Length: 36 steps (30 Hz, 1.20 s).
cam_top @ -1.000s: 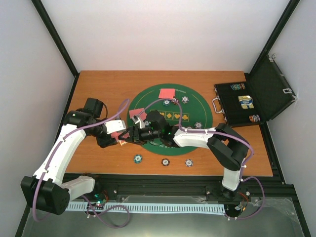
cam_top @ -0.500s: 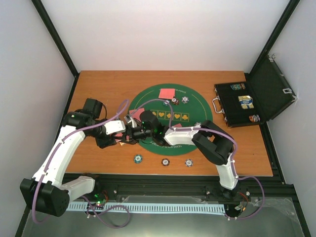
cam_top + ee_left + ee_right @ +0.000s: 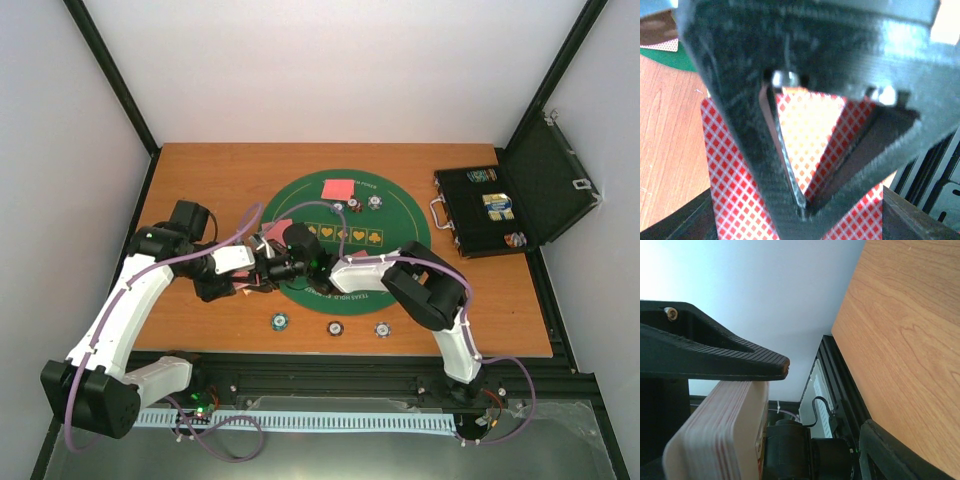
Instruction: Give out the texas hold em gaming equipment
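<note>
Sliding left, right gripper (image 3: 825, 396) is gaping wide at cards (image 3: 810, 135) left gripper (image 3: 803, 207) is pinching; chips (image 3: 335, 327) lying at six o'clock.

White links, black joints on left arm (image 3: 115, 310), right arm (image 3: 375, 277). Purple cables (image 3: 67, 405). Right gripper (image 3: 826, 397): ribbed black finger (image 3: 715, 362), brass screw (image 3: 672, 313).

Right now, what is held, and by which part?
Left gripper holds the deck of red-backed cards, fingers gripping its side edges; right gripper is open, one finger at the deck.
</note>
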### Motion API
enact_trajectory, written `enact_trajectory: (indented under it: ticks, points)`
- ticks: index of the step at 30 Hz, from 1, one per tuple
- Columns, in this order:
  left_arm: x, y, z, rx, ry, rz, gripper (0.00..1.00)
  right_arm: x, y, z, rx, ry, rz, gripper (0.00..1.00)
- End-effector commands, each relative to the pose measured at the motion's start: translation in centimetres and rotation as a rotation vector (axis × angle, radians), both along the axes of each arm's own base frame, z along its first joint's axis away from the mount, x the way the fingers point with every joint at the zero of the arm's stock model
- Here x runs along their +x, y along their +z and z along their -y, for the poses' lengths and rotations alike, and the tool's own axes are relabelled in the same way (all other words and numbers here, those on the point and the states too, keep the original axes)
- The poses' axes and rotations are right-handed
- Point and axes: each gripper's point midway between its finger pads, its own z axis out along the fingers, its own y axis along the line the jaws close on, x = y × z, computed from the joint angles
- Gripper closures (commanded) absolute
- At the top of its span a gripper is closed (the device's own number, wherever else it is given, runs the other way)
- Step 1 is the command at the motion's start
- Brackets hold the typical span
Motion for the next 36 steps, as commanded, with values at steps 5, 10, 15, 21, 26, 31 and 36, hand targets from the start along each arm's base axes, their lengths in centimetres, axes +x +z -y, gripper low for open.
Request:
enact_trajectory:
  ticks: [5,10,15,21,26,31,36]
  points:
    - [0.2,1.5,0.3,-0.019,-0.022,0.05,0.99,1.7,-4.6,3.7,-0.126,-0.056,-0.048,0.41]
    - [0.3,1.6,0.3,-0.019,-0.021,0.05,0.99,1.8,-4.5,4.5,-0.129,-0.065,-0.041,0.5]
    - [0.3,1.5,0.2,-0.016,-0.02,0.046,0.99,1.7,-3.2,4.8,-0.128,-0.066,-0.015,0.61]
    - [0.3,1.2,0.2,-0.012,-0.021,0.044,0.99,1.4,-1.7,5.6,-0.144,-0.069,0.031,0.78]
    - [0.4,1.2,0.3,-0.016,-0.021,0.044,0.99,1.5,-0.9,6.3,-0.156,-0.076,0.057,0.94]
    - [0.4,1.3,0.2,-0.01,-0.02,0.046,0.99,2.4,-0.6,8.2,-0.178,-0.112,0.062,0.97]
    - [0.3,1.2,0.0,-0.004,-0.022,0.05,0.99,3.6,-0.2,12.0,-0.197,-0.171,0.072,0.97]
